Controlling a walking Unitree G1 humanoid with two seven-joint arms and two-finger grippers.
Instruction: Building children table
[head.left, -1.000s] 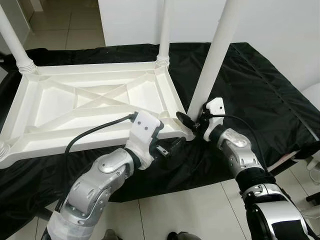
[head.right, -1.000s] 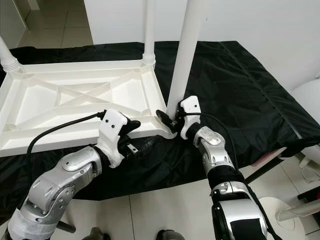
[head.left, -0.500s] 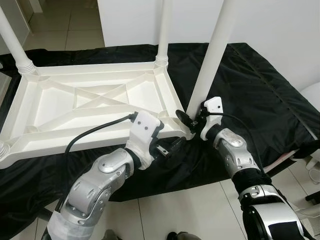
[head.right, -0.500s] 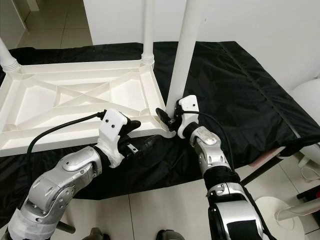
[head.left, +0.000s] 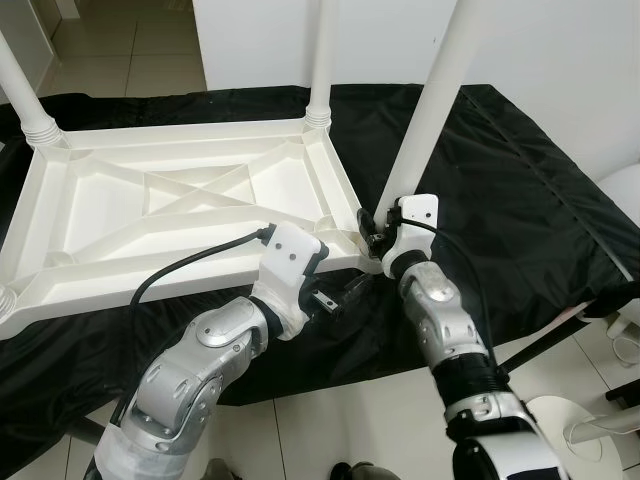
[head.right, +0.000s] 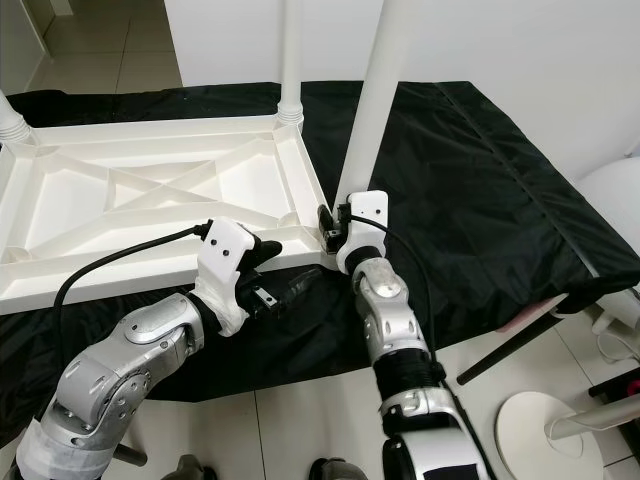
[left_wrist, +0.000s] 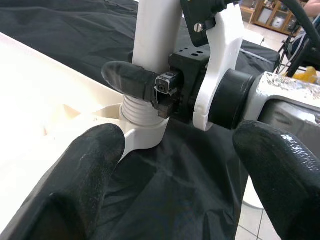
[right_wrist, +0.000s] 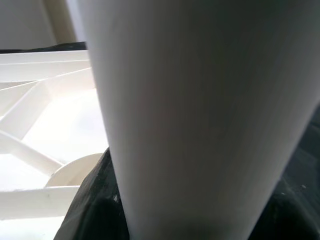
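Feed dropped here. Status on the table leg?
Right gripper shut on table leg, at its threaded base. Left gripper open, beside tabletop corner. Nothing in the way.

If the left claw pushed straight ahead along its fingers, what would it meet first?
Probably the right claw, clamped on the white table leg just above its threaded base; depth between them is unclear.

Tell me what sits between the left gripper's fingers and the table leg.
The right gripper's fingers. In the left wrist view, the open left gripper faces the leg, which the right gripper clasps at its threaded base.
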